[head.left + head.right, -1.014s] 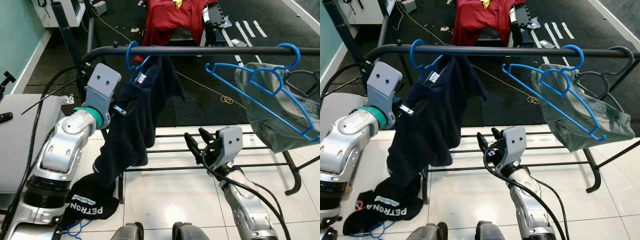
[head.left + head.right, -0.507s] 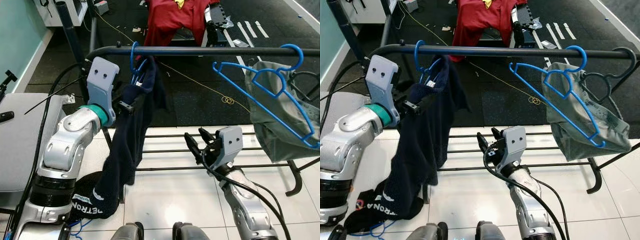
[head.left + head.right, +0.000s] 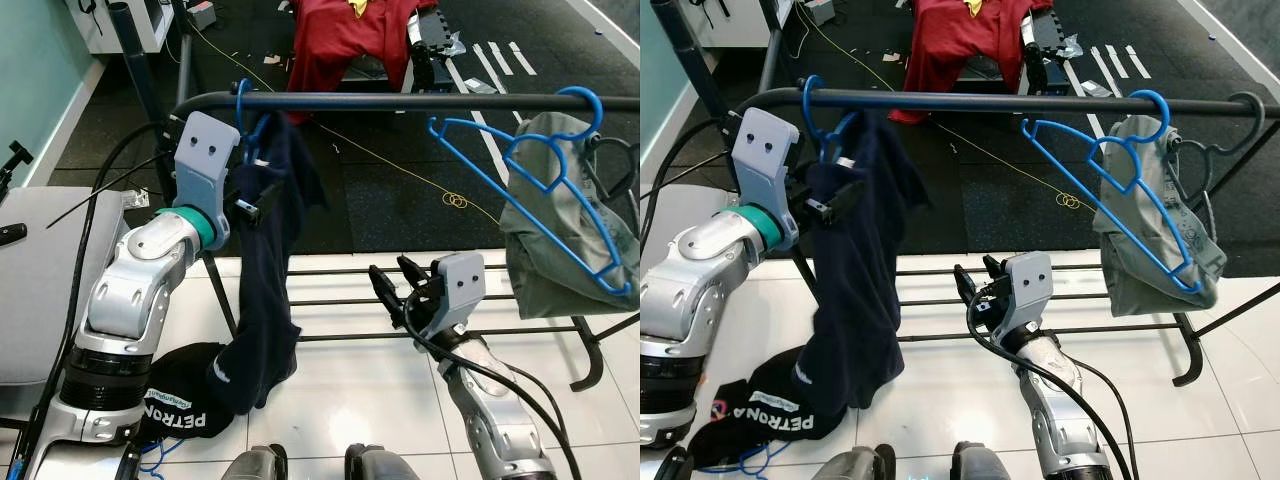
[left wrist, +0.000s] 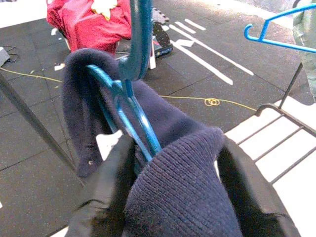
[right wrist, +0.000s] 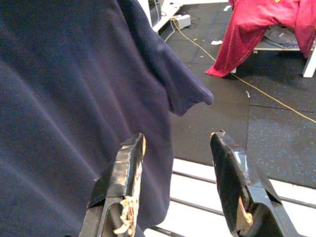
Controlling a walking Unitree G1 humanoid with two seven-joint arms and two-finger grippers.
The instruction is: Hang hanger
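Gripping a navy garment (image 3: pixel 262 290) on its blue hanger (image 4: pixel 129 106), the left gripper (image 3: pixel 252 200) has its fingers closed on the fabric. That hanger's hook sits over the black rail (image 3: pixel 400 101) near its left end. Lower down, the right gripper (image 3: pixel 397 287) hovers with fingers apart (holding nothing). Farther right, another blue hanger (image 3: pixel 545 190) hangs empty in front of a grey-green garment (image 3: pixel 560 250) on a dark grey hanger.
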